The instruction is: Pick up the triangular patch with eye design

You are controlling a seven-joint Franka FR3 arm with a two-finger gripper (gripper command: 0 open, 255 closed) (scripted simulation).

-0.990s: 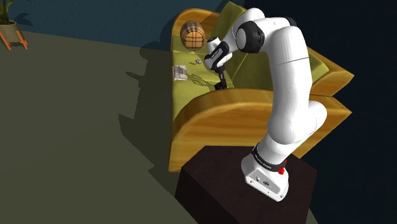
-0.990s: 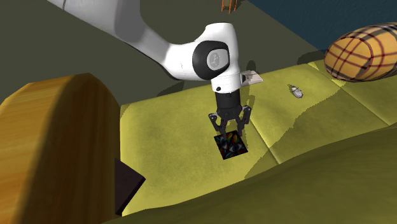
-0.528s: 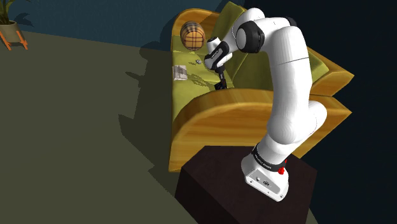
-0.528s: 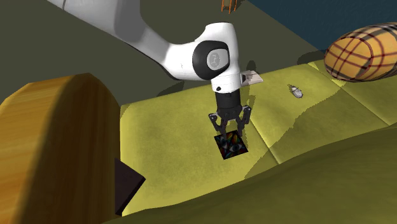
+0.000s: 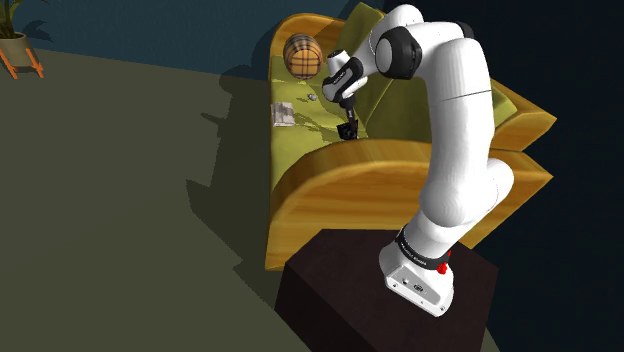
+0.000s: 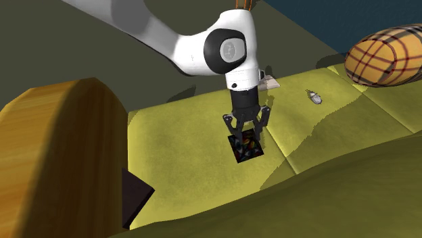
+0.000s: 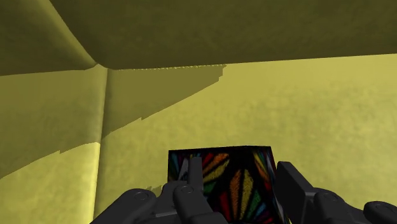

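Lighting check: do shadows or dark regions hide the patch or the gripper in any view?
Shoulder view: dim, and a long shadow lies on the floor beside the sofa. Second exterior view: uneven light, with the gripper and rainbow-patterned patch plain to see. Wrist view: a jagged-edged shadow crosses the seat cushion, and the patch is bright.

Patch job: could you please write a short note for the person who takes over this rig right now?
Gripper: shut on the patch, one finger on each side.
Patch: black with coloured rays, at the fingertips, low over the sofa seat. I cannot tell if it is fully off the seat.
Done: the grasp.
To do: lift it well clear, probably straight up.
The plaid cushion lies far along the sofa, apart from the gripper.
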